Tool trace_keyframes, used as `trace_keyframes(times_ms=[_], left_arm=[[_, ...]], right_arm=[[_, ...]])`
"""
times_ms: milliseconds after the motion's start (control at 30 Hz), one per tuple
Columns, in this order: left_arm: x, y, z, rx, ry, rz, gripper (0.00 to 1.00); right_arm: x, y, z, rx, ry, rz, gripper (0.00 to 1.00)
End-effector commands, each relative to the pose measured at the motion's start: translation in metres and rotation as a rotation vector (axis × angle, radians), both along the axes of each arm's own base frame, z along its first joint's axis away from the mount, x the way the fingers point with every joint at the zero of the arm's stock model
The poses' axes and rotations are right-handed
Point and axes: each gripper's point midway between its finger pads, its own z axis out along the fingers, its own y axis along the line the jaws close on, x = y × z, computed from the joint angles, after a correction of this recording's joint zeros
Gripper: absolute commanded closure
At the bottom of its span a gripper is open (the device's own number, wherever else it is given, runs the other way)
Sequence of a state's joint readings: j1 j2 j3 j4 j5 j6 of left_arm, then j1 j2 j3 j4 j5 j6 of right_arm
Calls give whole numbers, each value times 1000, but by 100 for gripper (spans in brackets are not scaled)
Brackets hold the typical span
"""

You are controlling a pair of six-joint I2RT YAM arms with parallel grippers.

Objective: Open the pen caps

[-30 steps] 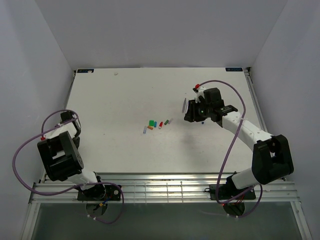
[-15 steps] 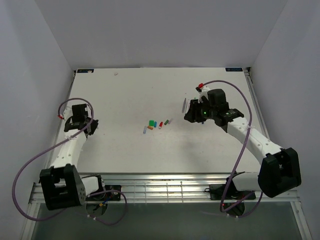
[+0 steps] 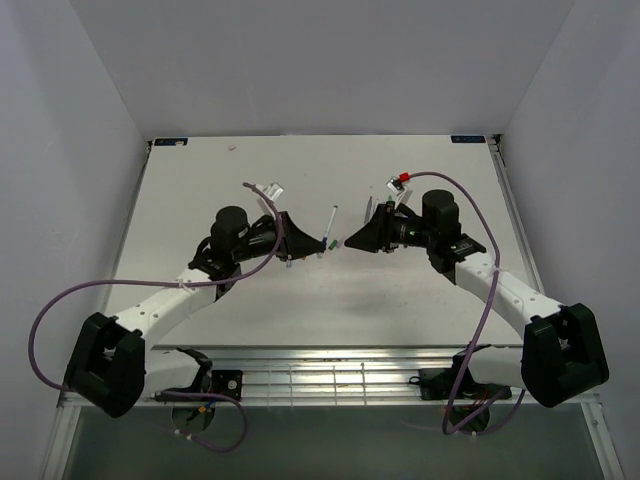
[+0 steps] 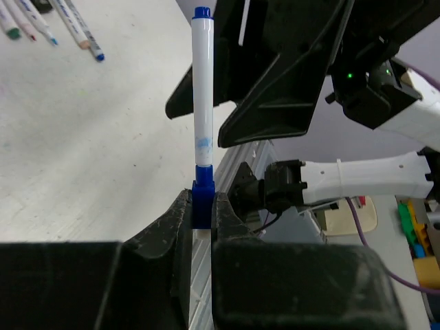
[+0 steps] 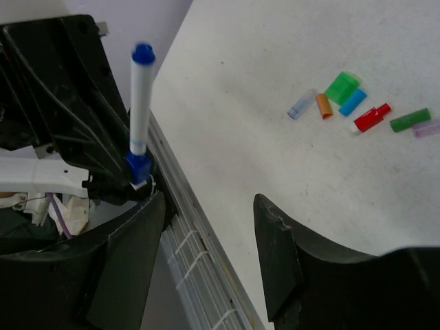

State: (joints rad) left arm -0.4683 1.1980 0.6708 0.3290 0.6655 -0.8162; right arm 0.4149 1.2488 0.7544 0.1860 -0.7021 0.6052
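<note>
Jaws — left on pen (image 4: 202, 89), right apart

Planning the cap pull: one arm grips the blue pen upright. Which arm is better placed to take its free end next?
Right. The left gripper is shut on the blue pen at its lower blue end, so it is occupied. The right gripper is open, empty and pointed toward the pen.

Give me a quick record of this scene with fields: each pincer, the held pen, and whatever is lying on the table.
left pincer: shut on the blue-ended pen, clamping its lower blue end
pen pose: held above the table, free end pointing away from the left pincer
right pincer: open, empty, facing the pen, not touching it
loose caps: coloured cluster lying on the table
other pens: lying side by side on the table
</note>
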Motion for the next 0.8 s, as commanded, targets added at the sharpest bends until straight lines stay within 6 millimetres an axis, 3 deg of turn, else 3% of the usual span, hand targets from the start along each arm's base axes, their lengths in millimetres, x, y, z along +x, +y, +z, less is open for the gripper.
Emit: trace_keyframes(times_ms=[0,200,367,767], left_arm=[[-30,-26,28,-59,-178,-159,100],[-37,-53,17,-50,-147,-199,100],[-33,-63,11,-42,-131,-190,100],[-10,-41,14,-34,-112,55,100]], right_arm=[[-5,10,52,127,-130,64,39],[-2,1,55,112,-186,-16,39],[-4,3,58,137,-184,-1,42],[-8,-8,62,109,-213,-62,48]])
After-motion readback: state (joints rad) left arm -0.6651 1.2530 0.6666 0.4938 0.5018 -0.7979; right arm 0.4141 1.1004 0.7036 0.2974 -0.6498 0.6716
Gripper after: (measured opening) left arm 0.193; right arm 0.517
